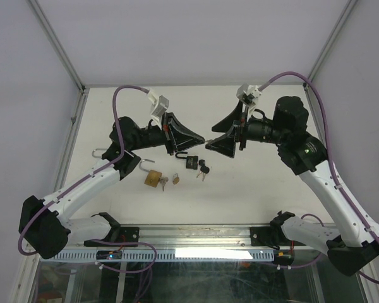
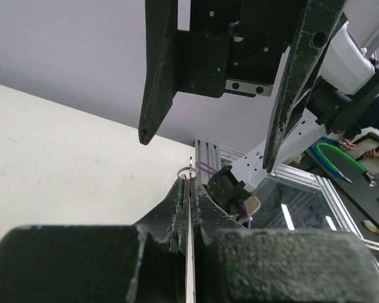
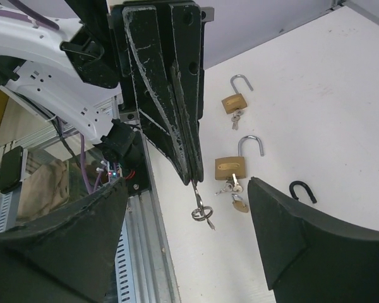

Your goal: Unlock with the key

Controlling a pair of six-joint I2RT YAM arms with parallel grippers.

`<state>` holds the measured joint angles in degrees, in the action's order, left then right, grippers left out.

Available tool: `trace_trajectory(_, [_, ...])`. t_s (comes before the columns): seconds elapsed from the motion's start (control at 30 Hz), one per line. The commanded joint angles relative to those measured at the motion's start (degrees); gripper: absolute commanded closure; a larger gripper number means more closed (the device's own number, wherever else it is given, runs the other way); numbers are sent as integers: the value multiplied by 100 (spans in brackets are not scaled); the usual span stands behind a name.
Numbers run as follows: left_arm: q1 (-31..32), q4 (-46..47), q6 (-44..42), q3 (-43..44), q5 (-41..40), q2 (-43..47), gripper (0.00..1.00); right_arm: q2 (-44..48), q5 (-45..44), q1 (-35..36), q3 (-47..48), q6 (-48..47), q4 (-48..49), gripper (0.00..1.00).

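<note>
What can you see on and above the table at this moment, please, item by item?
table: one, white, under everything
brass padlocks: two, silver shackles open, left half of the table
small brass piece: one, beside the more central brass padlock
black padlock: one, table centre
black-headed keys: small bunch, right beside the black padlock
key: one, silver, on a ring, held in the air
left fingers: two, black, shut on the key
right fingers: two, black, open, facing the left fingers' tips

Left claw (image 1: 201,140) facing right claw (image 1: 209,138), black padlock (image 1: 191,162) below
</note>
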<state>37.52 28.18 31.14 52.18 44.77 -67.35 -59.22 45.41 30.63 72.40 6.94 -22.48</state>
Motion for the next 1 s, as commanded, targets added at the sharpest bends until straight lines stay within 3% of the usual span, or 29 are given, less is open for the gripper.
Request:
trace_trajectory(0.0, [34, 626, 272, -82, -127, 205, 100, -73, 271, -35, 202, 3, 228, 21])
trace_trajectory(0.17, [36, 749, 279, -115, -114, 231, 100, -251, 536, -154, 315, -93, 118, 24])
trace_trajectory(0.33, [36, 750, 262, -141, -126, 259, 100, -321, 928, -288, 286, -22, 7, 45])
trace_trajectory(0.47, [31, 758, 270, -126, -102, 219, 100, -249, 1060, -369, 252, 37, 78, 49])
trace_trajectory(0.57, [36, 767, 277, -98, -78, 184, 100, -261, 1122, -366, 258, 108, 95, 58])
trace_trajectory(0.63, [34, 783, 279, -99, -75, 177, 100, -274, 1139, -371, 229, 127, 85, 58])
trace_trajectory(0.7, [36, 794, 271, -92, -75, 170, 100, -302, 1196, -368, 216, 146, 86, 50])
trace_trajectory(0.77, [36, 774, 264, -72, -75, 179, 100, -338, 1269, -368, 226, 185, 114, 48])
trace_trajectory(0.97, [34, 797, 261, -108, -96, 196, 100, -424, 1310, -365, 290, 235, 126, 60])
